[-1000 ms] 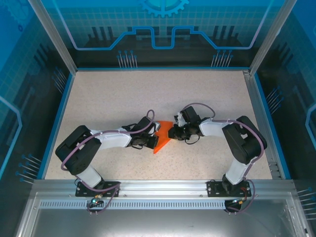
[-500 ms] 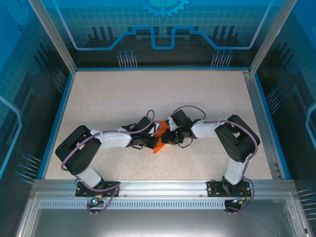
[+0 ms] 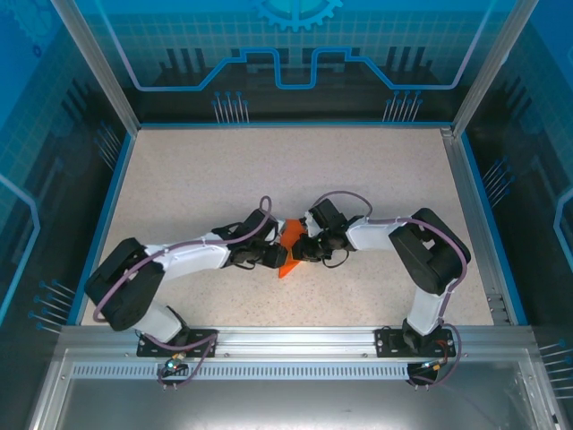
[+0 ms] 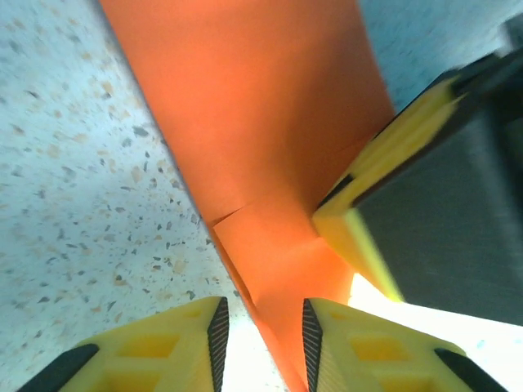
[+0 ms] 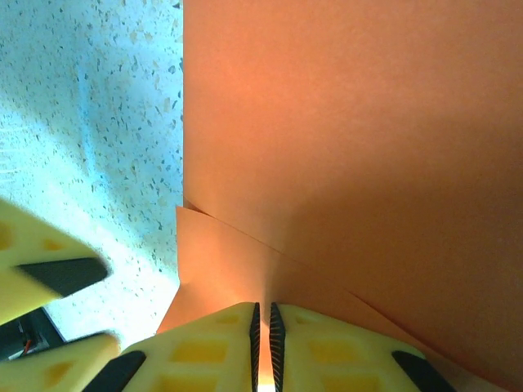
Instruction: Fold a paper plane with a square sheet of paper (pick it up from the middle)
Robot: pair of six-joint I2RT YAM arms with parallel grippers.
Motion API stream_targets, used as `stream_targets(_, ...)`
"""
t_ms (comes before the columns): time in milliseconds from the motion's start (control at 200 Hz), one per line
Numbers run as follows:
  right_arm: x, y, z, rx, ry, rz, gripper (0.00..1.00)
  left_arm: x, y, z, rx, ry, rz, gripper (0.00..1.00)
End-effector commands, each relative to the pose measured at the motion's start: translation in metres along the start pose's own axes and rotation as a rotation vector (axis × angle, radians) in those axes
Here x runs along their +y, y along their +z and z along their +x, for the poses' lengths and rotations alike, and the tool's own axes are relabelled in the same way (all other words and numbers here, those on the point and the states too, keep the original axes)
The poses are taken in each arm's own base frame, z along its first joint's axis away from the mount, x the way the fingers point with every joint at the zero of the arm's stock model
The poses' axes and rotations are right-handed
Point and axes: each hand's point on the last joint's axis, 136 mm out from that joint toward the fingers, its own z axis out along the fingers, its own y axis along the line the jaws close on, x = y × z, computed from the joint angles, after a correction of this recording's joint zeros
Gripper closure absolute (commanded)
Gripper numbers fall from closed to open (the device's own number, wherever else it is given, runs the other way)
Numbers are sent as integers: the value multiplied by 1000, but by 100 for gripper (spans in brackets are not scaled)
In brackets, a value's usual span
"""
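Left arm (image 3: 183, 260) has swung outward and the left claw (image 4: 264, 318) eased slightly apart astride the folded orange paper (image 3: 288, 262) near the middle of the tabletop (image 3: 179, 179), the right claw (image 5: 261, 314) pinched shut on it; light, limp, crease-prone, best gripped at folded edges.

place: robot lab cell | cues: blue panel walls (image 3: 376, 45), aluminium frame (image 3: 95, 64)

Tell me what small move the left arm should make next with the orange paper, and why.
Probably ease the left gripper back off the square sheet of paper. Its jaws stand apart with the folded orange edge between them, while the right gripper is pinched shut on the sheet, so the paper should hold in place as the left one clears.
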Motion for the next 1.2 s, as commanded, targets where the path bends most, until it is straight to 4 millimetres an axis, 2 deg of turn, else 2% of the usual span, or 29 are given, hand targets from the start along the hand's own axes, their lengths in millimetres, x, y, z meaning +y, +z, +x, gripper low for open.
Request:
stream_targets(0,-29,11,15,43,35,117,84,-8,-23,-15,-55,-73,30,68)
stream_targets(130,-30,11,15,40,35,124,84,-24,-33,-11,-49,-128,134,80)
stream_targets(320,-29,10,14,39,34,124,84,-48,-28,5,45,-171,275,85)
stream_targets(615,-30,10,14,38,36,130,84,-41,0,27,167,-220,255,88)
stream_targets(980,-32,10,16,47,35,135,85,-32,22,31,201,-243,209,89)
stream_targets(1195,-33,11,17,53,36,141,84,-31,24,34,209,-247,210,89)
